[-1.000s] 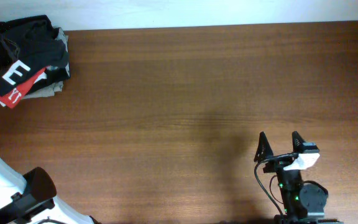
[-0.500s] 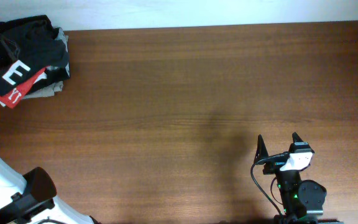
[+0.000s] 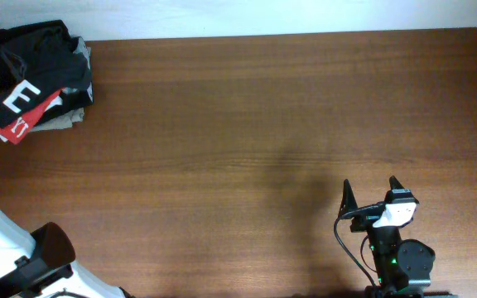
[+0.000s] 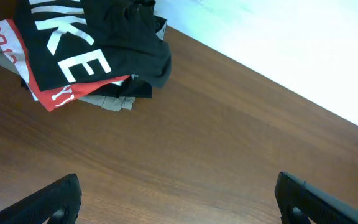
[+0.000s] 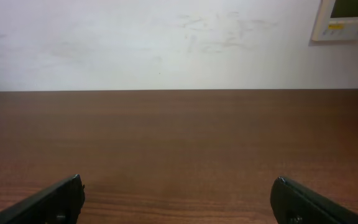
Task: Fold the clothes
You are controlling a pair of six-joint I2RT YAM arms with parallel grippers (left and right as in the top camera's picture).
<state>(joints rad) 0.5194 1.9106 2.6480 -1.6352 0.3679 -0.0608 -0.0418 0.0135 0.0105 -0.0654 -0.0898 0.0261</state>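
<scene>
The dark T-shirt [image 3: 44, 62] with large white block letters lies crumpled on top of a pile at the table's far left corner. It also shows in the left wrist view [image 4: 104, 37], well ahead of my left gripper [image 4: 176, 186], which is open and empty above bare wood. My right gripper [image 3: 371, 184] is open and empty near the front edge at the right, far from the pile. In the right wrist view [image 5: 176, 186] its fingers stand wide apart over bare table.
A red T-shirt [image 3: 30, 116] with white lettering and a grey-beige folded garment [image 3: 66, 118] lie under the dark one; both show in the left wrist view [image 4: 67, 94] [image 4: 107, 101]. The left arm's body [image 3: 40, 257] sits at the front left. A white wall [image 5: 166, 43] backs the table.
My right gripper has turned slightly in place, then stopped. The pile has not moved.
</scene>
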